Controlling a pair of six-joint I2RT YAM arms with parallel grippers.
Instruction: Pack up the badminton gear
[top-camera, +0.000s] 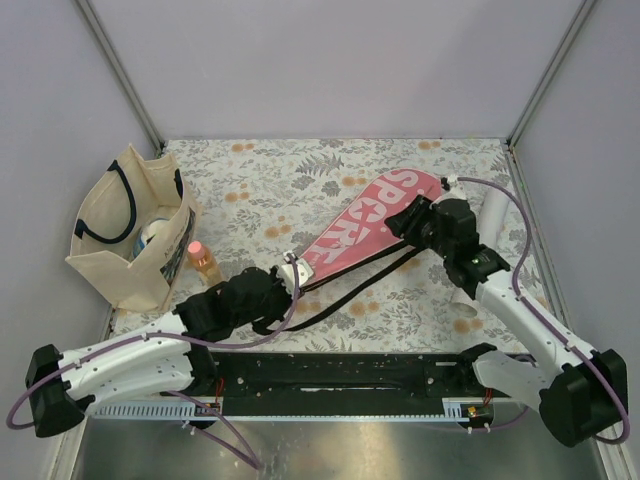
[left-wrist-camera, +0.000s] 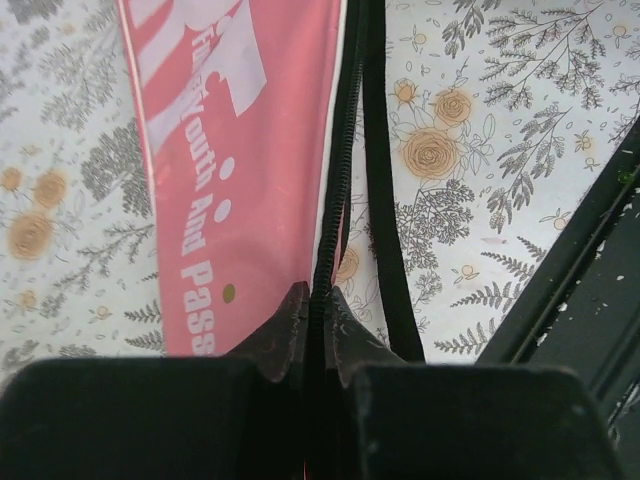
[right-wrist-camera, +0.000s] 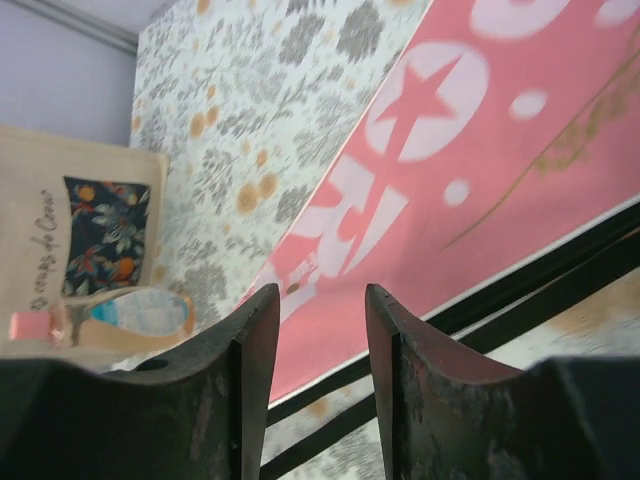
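Tote bag (top-camera: 112, 262): one, something pale inside
Pink cover (top-camera: 362, 228): one, contents hidden
Left hand (left-wrist-camera: 318, 302): pinching cover's zipper edge
Right hand (right-wrist-camera: 320, 312): spread

I see the cover (top-camera: 355, 228) slanting across the middle of the surface (top-camera: 260, 180), narrow end near-left at my left gripper (left-wrist-camera: 318, 300), wide end far-right by my right gripper (right-wrist-camera: 320, 300), the strap (top-camera: 350, 292) along its near edge. The tote bag (top-camera: 110, 260) stands at left, the bottle (top-camera: 203, 262) just right of it; the tube (top-camera: 492, 212) lies far right.
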